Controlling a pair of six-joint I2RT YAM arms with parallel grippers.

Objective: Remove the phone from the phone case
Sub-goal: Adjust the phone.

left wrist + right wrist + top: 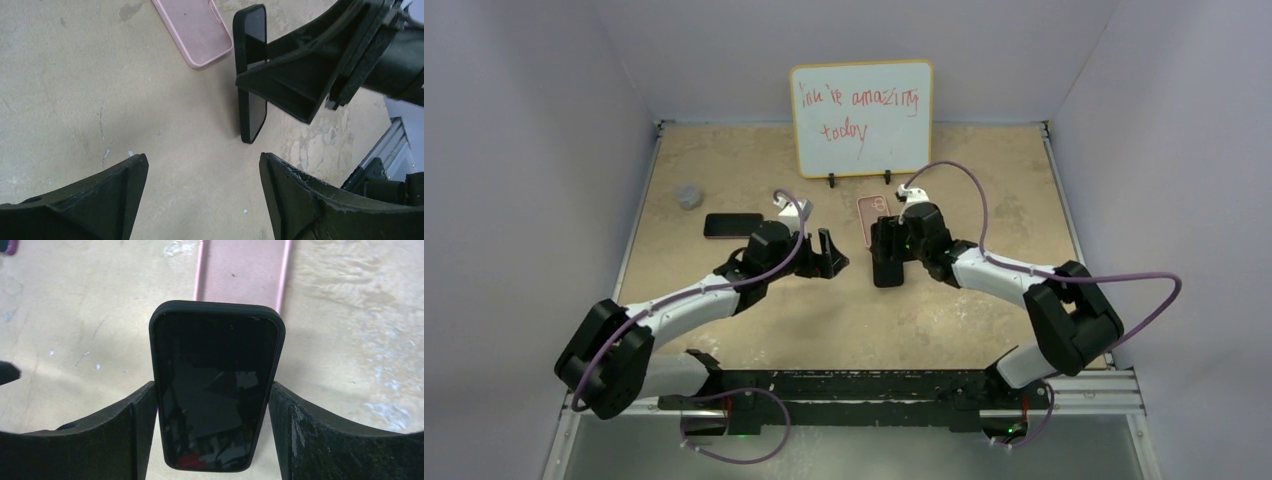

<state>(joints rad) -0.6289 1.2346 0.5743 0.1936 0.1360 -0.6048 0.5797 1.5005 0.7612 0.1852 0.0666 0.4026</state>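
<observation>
My right gripper is shut on a black phone, one finger on each long side. In the left wrist view the phone stands on a short end at the table, with a right finger across its middle. It has a thick dark rim; I cannot tell whether that is a case. A pink phone case lies flat just beyond it and also shows in the right wrist view. My left gripper is open and holds nothing, a short way left of the phone.
A second dark phone lies flat to the left, behind my left arm. A small grey object sits near the left wall. A whiteboard stands at the back. Walls close in the table on three sides.
</observation>
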